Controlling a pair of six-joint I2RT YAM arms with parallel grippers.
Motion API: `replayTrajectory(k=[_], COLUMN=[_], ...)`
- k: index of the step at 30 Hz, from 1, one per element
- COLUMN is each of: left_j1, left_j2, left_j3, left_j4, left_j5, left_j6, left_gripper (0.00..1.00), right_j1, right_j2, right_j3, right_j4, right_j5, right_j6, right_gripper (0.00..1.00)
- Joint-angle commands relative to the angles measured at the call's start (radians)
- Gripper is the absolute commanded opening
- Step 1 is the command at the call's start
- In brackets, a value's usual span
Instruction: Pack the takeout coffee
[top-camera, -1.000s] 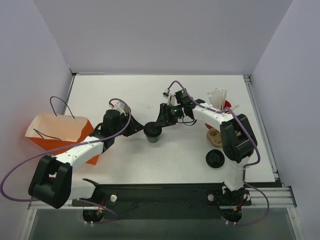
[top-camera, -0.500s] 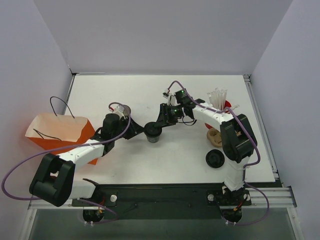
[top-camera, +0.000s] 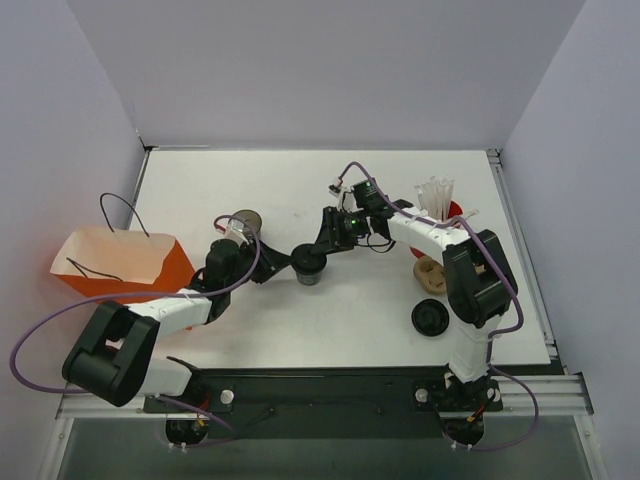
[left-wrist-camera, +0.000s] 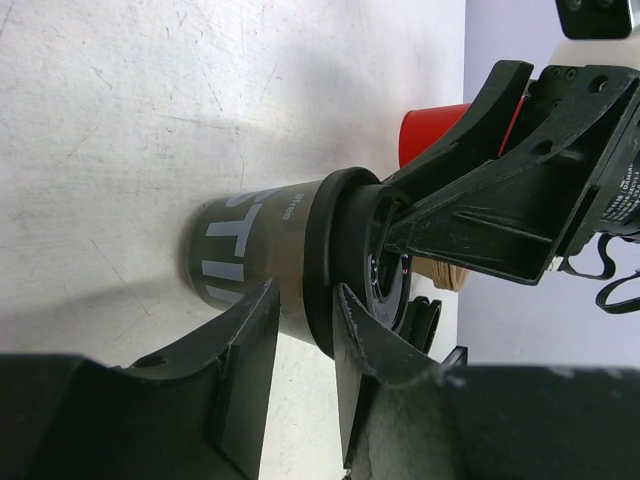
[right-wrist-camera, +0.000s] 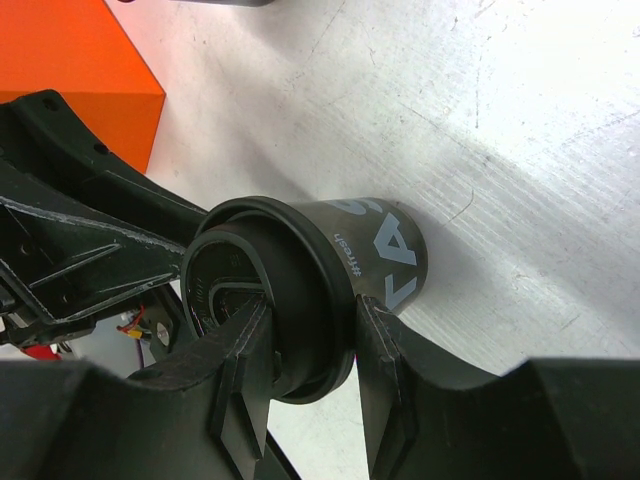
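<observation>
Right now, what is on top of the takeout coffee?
A black round lid sits on the takeout coffee, and the right gripper clamps that lid at one edge. The lid covers the opening, so the contents cannot be seen.

Takeout coffee matt, lid glossy plastic; table scratched, matt.

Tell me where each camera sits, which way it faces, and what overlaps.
Top external: above and behind the bases, looking down at the table; left arm and right arm show.
Left wrist: rides the left arm, looking past the left pincer at the takeout coffee; right pincer beyond.
Right wrist: rides the right arm, facing the opposite way; its pincer flanks the cup.
Shared: the takeout coffee.
</observation>
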Motion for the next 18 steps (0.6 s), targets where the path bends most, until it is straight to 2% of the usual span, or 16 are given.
replayTrajectory(k=[1, 13, 18], left_j1=[-0.045, -0.065, -0.072], left_j2=[0.006, -0.030, -0.044], left_j3=[-0.037, -0.091, -0.091], left_j4=[0.057, 0.101, 0.072], left_j5=[0.043, 0.037, 0.002], left_j6=[-0.047, -0.139, -0.133], left_gripper=[0.38, 0.40, 0.40], right_j1=[0.029, 0.029, 0.029], right_j2=[0.029, 0.021, 0.015], right_j3=[-0.057, -0.078, -0.086], right_j4=[-0.086, -0.060, -0.055], right_j5=[0.098, 0.105, 0.104], right_j6=[-0.024, 0.002, 0.004], right_gripper=[0.27, 0.27, 0.27])
